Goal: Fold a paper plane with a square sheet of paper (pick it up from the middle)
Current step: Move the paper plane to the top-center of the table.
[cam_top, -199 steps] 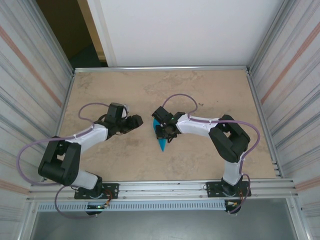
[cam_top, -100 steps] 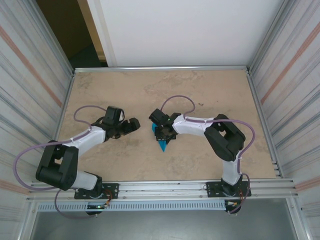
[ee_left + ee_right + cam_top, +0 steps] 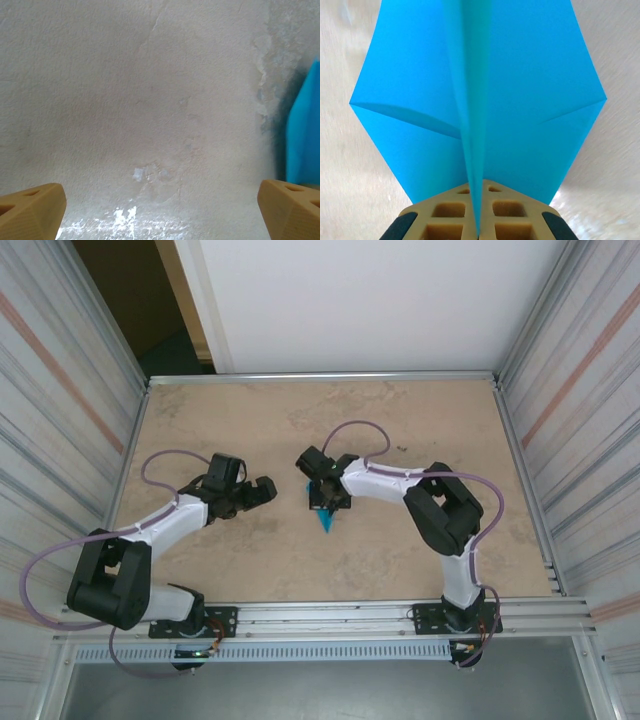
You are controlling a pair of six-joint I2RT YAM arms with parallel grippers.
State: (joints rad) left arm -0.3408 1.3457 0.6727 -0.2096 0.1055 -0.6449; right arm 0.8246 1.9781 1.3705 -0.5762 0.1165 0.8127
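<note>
Right wrist: grips plane by centre crease with right claw closed, wings spread either side, near table middle. Holds left claw wide and empty, just beside. Looks like last step; next needs gentle release. Cannot tell far tip, cut off at top edge.

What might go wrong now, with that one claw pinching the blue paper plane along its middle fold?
The right gripper is shut on just the thin centre ridge of the paper plane, so it might slip out or crumple if tugged. The wings spread wide to either side and may unfold. The left gripper, open close beside it, might knock it.
</note>
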